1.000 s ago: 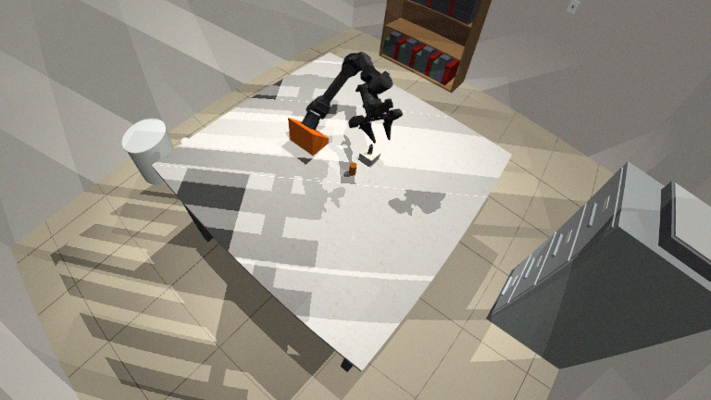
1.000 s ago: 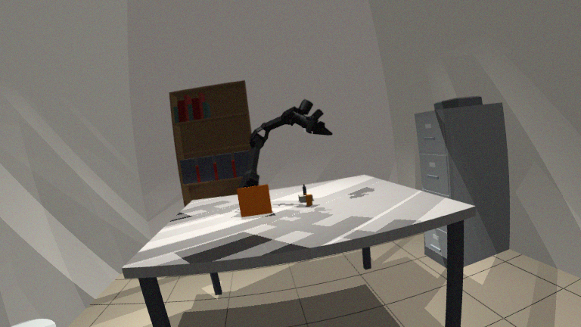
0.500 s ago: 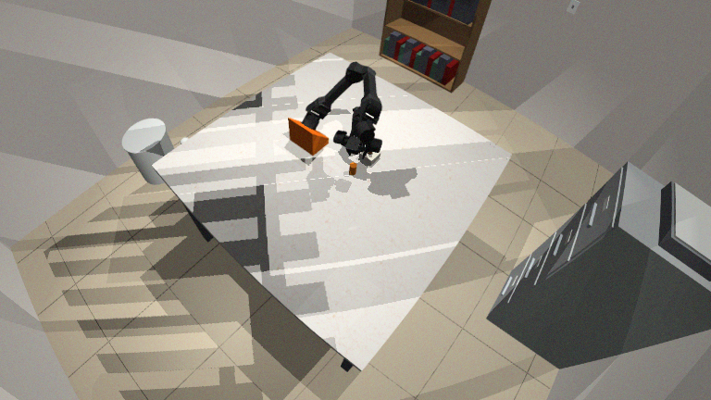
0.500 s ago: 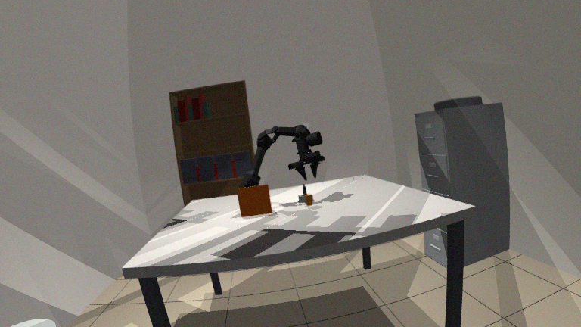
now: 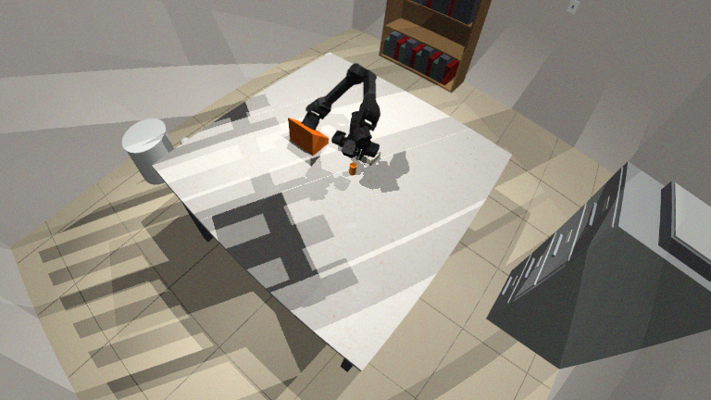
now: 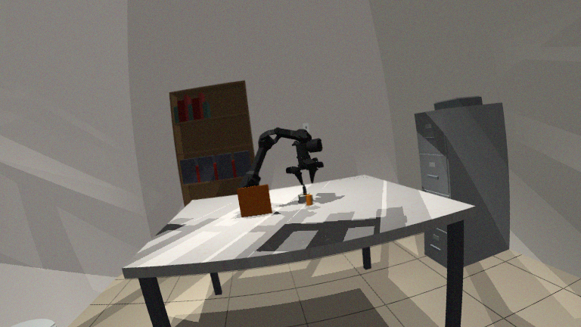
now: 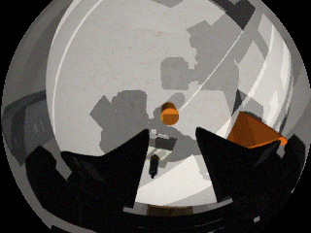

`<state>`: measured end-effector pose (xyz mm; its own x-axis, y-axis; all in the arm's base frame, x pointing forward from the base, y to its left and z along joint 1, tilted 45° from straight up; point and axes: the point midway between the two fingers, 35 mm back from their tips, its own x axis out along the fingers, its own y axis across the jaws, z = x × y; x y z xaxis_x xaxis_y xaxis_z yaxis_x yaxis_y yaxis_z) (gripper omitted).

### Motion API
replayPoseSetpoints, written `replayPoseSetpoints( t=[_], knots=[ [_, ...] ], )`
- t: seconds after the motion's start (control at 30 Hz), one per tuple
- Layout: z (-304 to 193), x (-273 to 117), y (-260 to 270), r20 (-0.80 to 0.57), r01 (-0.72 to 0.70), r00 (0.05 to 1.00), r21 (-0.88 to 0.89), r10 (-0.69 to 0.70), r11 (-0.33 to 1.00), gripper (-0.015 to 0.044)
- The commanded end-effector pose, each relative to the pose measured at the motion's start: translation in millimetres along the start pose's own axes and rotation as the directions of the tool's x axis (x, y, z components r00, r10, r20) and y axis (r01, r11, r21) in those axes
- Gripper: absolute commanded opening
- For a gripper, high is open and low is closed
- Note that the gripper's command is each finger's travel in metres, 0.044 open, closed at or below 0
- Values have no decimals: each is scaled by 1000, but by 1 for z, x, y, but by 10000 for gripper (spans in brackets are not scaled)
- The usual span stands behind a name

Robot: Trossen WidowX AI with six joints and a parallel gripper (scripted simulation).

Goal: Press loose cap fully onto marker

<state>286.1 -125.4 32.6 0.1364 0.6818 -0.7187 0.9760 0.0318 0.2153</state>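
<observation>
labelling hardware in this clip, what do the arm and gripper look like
The arm is matte black all over, built of slim boxy links with thicker rounded joints, and rises from an orange wedge-shaped base block. The gripper is black too, with two tapered, pointed fingers. No cables or markings can be made out.

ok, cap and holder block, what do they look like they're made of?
Cap: flat, even orange with no glint, probably matte plastic. Holder block: pale grey and dull, possibly plastic or foam; too small to tell. Both stand on the table under the open gripper.
</observation>
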Motion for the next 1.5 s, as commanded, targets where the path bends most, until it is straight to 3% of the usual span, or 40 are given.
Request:
replayPoseSetpoints(
  t=[0.0, 1.47],
  knots=[
    [-4, 25, -2, -17, 7, 1000, 9, -7, 1000, 258],
    [-7, 92, 0, -19, 6, 1000, 8, -6, 1000, 258]
  ],
)
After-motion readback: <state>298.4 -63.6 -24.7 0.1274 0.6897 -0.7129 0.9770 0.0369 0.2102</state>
